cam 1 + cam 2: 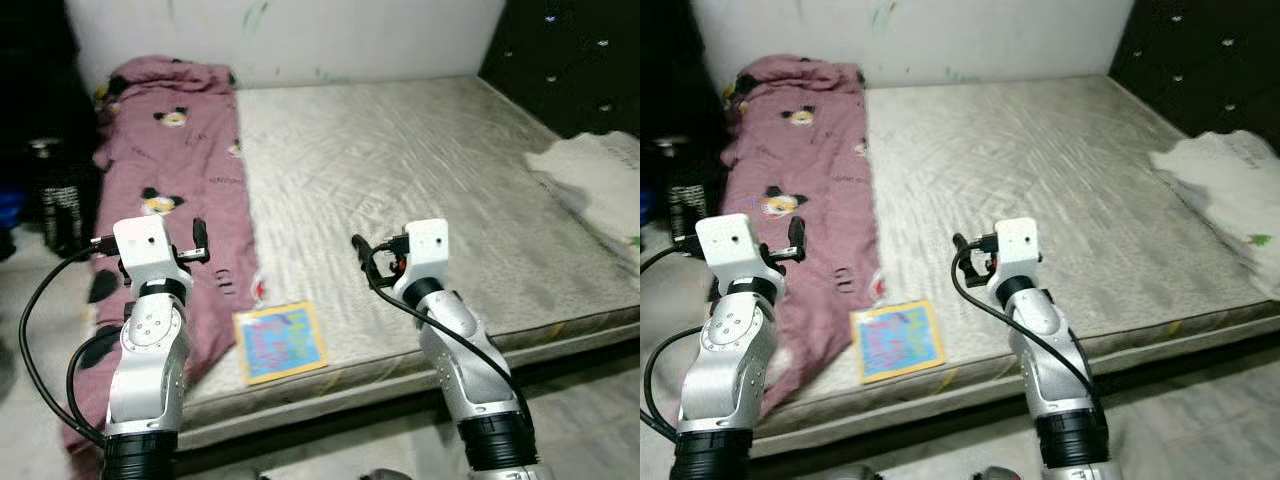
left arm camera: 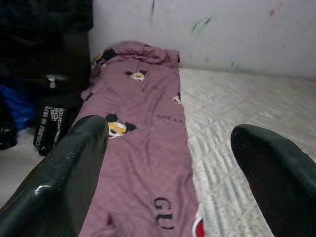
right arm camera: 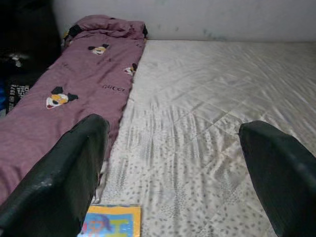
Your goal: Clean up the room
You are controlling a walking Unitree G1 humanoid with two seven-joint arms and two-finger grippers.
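Blanket (image 1: 175, 170) along mattress's (image 1: 420, 170) left side; book (image 1: 281, 342) at front edge.

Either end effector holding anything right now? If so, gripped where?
Nothing is held. The left end effector is open above the pink blanket; the right end effector is open above the bare mattress.

The pink blanket (image 1: 170, 190) runs off the mattress (image 1: 420, 190) at about 7 o'clock, its lower end hidden behind the left arm. The white cloth (image 1: 1225, 190) at 3 o'clock is cut off by the frame edge. The picture book (image 1: 280, 342) shows a colourful cover too blurred to read. A dark bag (image 2: 52, 123) at 9 o'clock sits in shadow, its lettering illegible.
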